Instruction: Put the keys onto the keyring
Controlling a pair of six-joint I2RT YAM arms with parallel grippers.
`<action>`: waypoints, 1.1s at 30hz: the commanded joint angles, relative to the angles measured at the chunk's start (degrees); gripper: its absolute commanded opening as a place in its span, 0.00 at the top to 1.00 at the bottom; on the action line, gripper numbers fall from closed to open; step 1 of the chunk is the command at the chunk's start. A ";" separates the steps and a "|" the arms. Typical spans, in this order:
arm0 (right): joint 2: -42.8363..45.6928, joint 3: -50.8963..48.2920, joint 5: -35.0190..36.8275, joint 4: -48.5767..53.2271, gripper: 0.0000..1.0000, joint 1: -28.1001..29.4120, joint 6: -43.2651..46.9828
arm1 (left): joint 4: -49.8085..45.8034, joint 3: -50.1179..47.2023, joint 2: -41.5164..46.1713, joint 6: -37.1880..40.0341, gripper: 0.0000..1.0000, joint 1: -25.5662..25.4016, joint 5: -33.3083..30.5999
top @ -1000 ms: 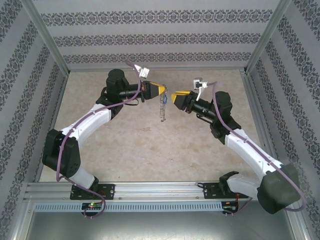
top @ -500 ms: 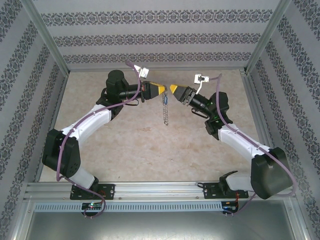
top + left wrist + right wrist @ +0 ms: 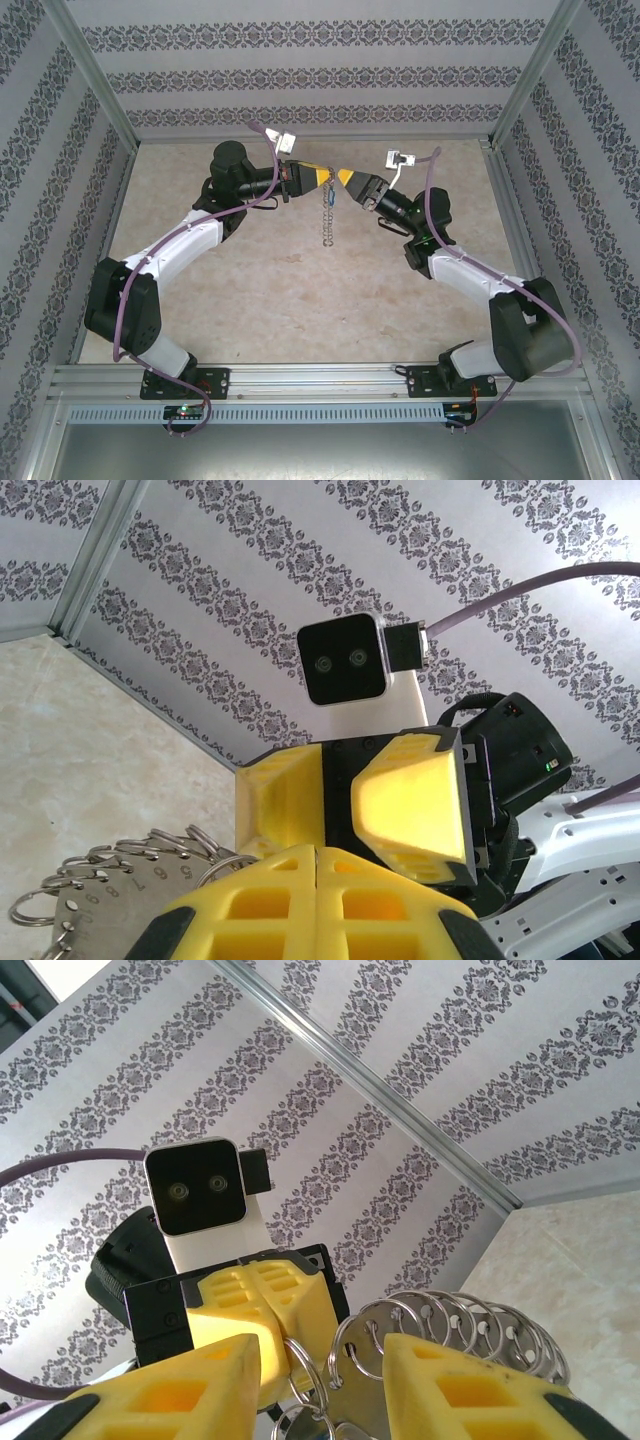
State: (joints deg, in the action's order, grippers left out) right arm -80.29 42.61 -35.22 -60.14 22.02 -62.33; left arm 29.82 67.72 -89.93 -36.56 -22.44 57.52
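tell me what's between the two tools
The keyring: the left tool pinches it, and its rings sit just in front of the open right tool, as the right wrist view shows.

1. Counter (image 3: 300,310): beige, mottled like pale stone, matte.
2. Spread beneath the left end effector (image 3: 323,178) and the right end effector (image 3: 345,178), both raised over its far middle part with tips nearly meeting.
3. Bounded beyond the end effectors and out to either side of them by patterned walls (image 3: 300,75).
4. Closed on the side nearest the arms, well behind the end effectors, by an aluminium rail (image 3: 320,372) carrying the arm bases (image 3: 186,382).
5. Crossed just below the left end effector by the hanging keyring (image 3: 327,215); cannot tell whether its lowest links touch the surface.
6. Seen from the left wrist as a pale patch left of the end effector; from the right wrist, at the right.
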 commanded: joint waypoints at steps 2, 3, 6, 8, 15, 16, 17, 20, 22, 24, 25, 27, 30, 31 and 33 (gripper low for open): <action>-0.63 -0.44 0.24 -5.64 0.65 0.93 -1.19 | 5.10 0.08 1.01 -0.86 1.00 -0.49 -0.35; -0.87 -0.42 0.11 -5.90 0.65 1.00 -1.37 | 5.13 0.04 0.96 -0.86 1.00 -0.42 -0.39; -1.41 -0.20 -0.02 -6.80 0.67 1.17 -1.87 | 5.14 0.15 0.93 -0.95 1.00 -0.48 -0.38; -1.82 -0.09 -0.10 -7.39 0.68 1.35 -2.12 | 5.14 0.09 0.91 -0.97 1.00 -0.46 -0.39; -3.02 0.32 -0.63 -9.42 0.69 1.87 -3.24 | 4.89 0.22 0.94 -0.70 1.00 -0.43 -0.45; -3.09 0.22 -0.64 -9.62 0.69 1.90 -3.40 | 4.81 0.28 0.91 -0.71 1.00 -0.43 -0.41; -3.19 0.19 -0.64 -9.73 0.69 1.89 -3.43 | 4.82 0.30 0.95 -0.71 1.00 -0.46 -0.50; -3.29 0.11 -0.64 -10.15 0.71 1.89 -3.69 | 4.85 0.28 0.91 -0.70 1.00 -0.43 -0.63; -3.44 0.10 -0.79 -10.42 0.72 1.98 -3.85 | 4.91 0.25 0.95 -0.62 1.00 -0.48 -0.72; -3.69 0.19 -1.07 -10.91 0.72 2.06 -4.03 | 4.90 0.30 0.96 -0.60 1.00 -0.47 -0.66; -3.84 0.27 -1.16 -10.96 0.72 2.14 -4.21 | 4.81 0.31 0.83 -0.57 1.00 -0.43 -0.70; -4.12 0.41 -1.33 -11.05 0.72 2.24 -4.18 | 4.81 0.46 0.81 -0.54 1.00 -0.44 -0.69; -4.56 0.54 -1.61 -11.38 0.72 2.54 -4.34 | 4.81 0.52 0.81 -0.59 1.00 -0.42 -0.74; -4.62 0.54 -1.60 -11.49 0.72 2.59 -4.31 | 4.81 0.48 0.81 -0.53 1.00 -0.43 -0.70; -4.80 0.54 -1.69 -11.83 0.74 2.59 -4.40 | 4.82 0.60 0.81 -0.53 1.00 -0.48 -0.74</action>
State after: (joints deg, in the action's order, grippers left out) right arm -84.62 42.59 -35.68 -67.81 24.16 -66.32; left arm 30.09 67.72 -89.93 -36.77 -22.44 56.71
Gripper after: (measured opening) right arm 0.268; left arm 0.053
